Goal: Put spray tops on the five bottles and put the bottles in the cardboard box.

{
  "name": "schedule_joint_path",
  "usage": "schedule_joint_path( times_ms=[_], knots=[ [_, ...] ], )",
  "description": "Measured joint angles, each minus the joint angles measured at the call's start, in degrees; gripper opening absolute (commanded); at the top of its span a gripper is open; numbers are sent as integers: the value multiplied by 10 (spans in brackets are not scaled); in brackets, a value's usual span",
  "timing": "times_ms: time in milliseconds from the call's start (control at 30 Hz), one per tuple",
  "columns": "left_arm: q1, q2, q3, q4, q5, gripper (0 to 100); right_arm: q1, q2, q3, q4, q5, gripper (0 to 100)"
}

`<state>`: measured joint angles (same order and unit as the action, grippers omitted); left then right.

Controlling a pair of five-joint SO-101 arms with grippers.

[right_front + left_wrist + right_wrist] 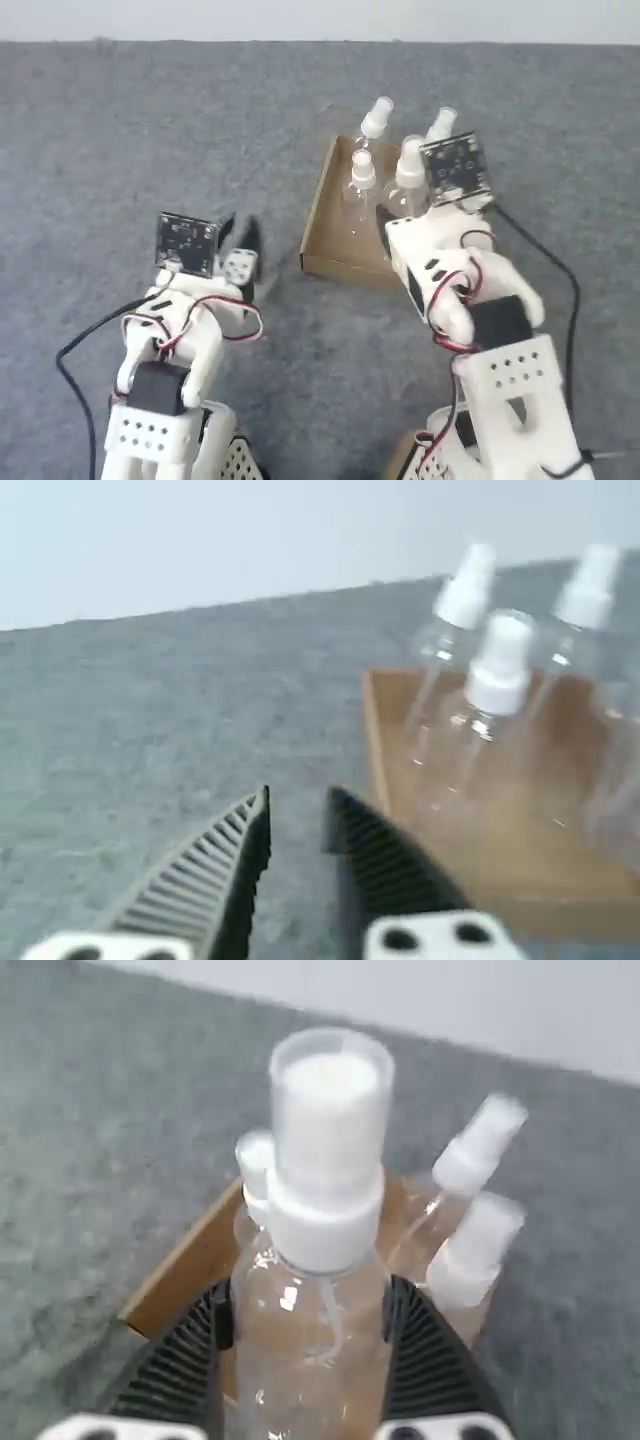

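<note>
In the right wrist view my right gripper (308,1310) is shut on a clear bottle (310,1360) with a white spray top (325,1160), held upright over the cardboard box (175,1275). Three more capped bottles stand in the box, one (253,1165) just behind the held one and two (478,1145) (468,1250) to its side. From above, the held bottle (408,172) sits at the box's (322,215) near right part. My left gripper (238,240) is in the air left of the box, open and empty; its ribbed fingers (235,865) are a little apart.
Grey carpet-like cloth (150,130) covers the whole table. The left wrist view shows the box (480,870) with its bottles (495,680) ahead and to the side. The right arm's cable (560,270) loops at the right.
</note>
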<state>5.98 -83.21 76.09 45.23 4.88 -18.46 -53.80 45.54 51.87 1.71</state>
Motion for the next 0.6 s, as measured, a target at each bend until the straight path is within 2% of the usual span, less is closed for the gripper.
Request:
schedule_joint_path(
  times_ms=[167, 367, 600],
  knots=[
    [-23, 0, 12, -32, 1, 11, -3, -2, 101, -111, 0, 6],
    [-23, 0, 12, -33, 0, 11, -4, -3, 151, -175, -36, 6],
    [-23, 0, 12, -33, 0, 11, -3, -3, 214, -266, -42, 6]
  ],
)
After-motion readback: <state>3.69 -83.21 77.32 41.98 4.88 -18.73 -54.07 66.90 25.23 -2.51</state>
